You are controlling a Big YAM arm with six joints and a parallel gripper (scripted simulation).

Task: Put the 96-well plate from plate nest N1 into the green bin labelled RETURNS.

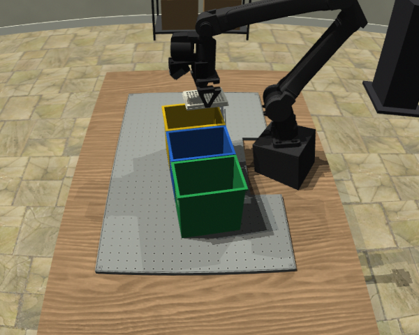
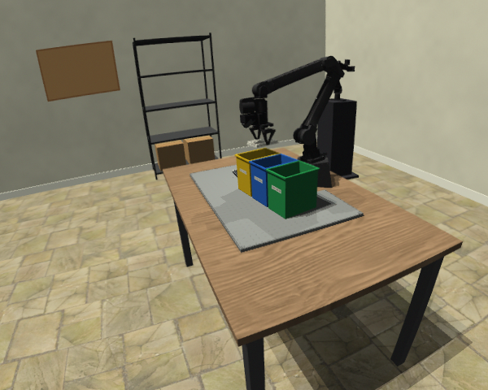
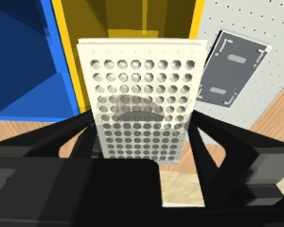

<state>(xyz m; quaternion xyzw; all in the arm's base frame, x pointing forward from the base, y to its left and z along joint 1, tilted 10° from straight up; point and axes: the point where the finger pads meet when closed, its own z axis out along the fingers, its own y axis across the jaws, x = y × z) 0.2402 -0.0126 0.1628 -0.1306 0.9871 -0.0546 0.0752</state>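
My gripper (image 1: pixel 207 98) is shut on the white 96-well plate (image 1: pixel 206 99) and holds it level in the air above the far rim of the yellow bin (image 1: pixel 193 116). In the wrist view the plate (image 3: pixel 141 106) sits between my two black fingers, over the yellow bin (image 3: pixel 128 24). The empty plate nest N1 (image 3: pixel 233 69) lies flat on the grey board beside that bin. The green RETURNS bin (image 1: pixel 209 192) stands upright at the near end of the row, with the blue bin (image 1: pixel 200 143) between it and the yellow one. The plate also shows small in the exterior view (image 2: pixel 259 143).
The three bins stand close together in a row on the grey perforated board. The arm's black base (image 1: pixel 285 155) sits to the right of the bins. A black shelf with boxes (image 2: pixel 176 105) stands behind the table.
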